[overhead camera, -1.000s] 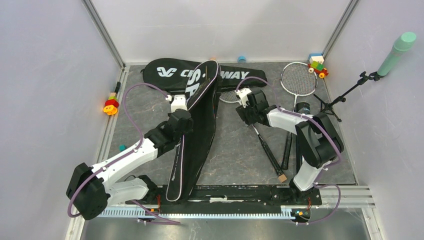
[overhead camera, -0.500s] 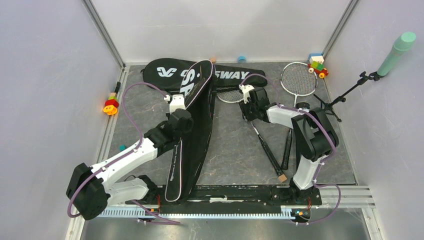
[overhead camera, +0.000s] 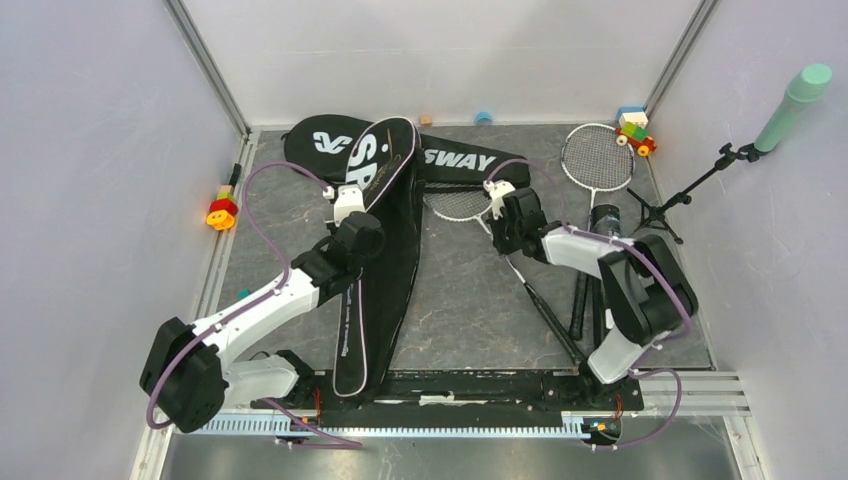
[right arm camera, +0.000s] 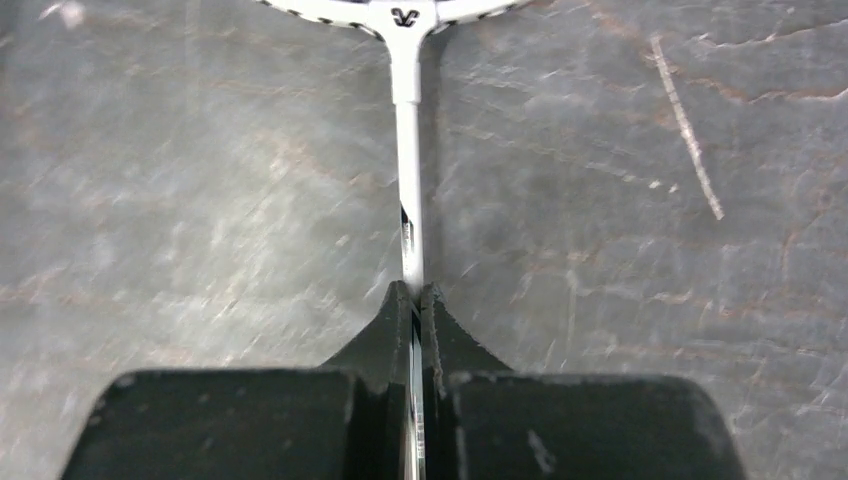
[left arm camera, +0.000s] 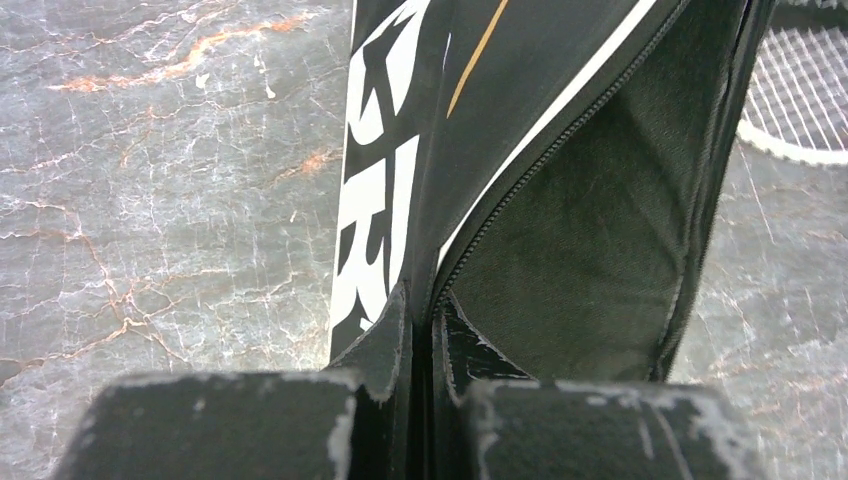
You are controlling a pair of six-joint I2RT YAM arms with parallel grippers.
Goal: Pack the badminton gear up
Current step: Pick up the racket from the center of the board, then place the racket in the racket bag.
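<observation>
The black "SPORT" bag (overhead camera: 385,260) lies lengthwise at centre-left, its top over the "CROSSWAY" bag (overhead camera: 462,160) at the back. My left gripper (left arm camera: 422,305) is shut on the SPORT bag's zip edge (left arm camera: 520,190), holding the flap up so the dark inside shows; from above, this gripper (overhead camera: 352,200) sits at the bag's left side. My right gripper (right arm camera: 415,295) is shut on the thin white shaft (right arm camera: 408,150) of a racket, whose head (overhead camera: 455,204) lies beside the bag's opening. A second racket (overhead camera: 596,157) lies at the back right. A black tube (overhead camera: 605,216) lies by the right arm.
A mint-green microphone (overhead camera: 793,105) on a black stand leans at the far right. Toy blocks (overhead camera: 634,130) sit in the back right corner, and more toy blocks (overhead camera: 221,210) at the left edge. Grey walls close in the mat on three sides.
The right gripper has shut on the racket shaft and drawn the racket a little toward the near right. The left gripper has carried the bag's flap slightly left.
</observation>
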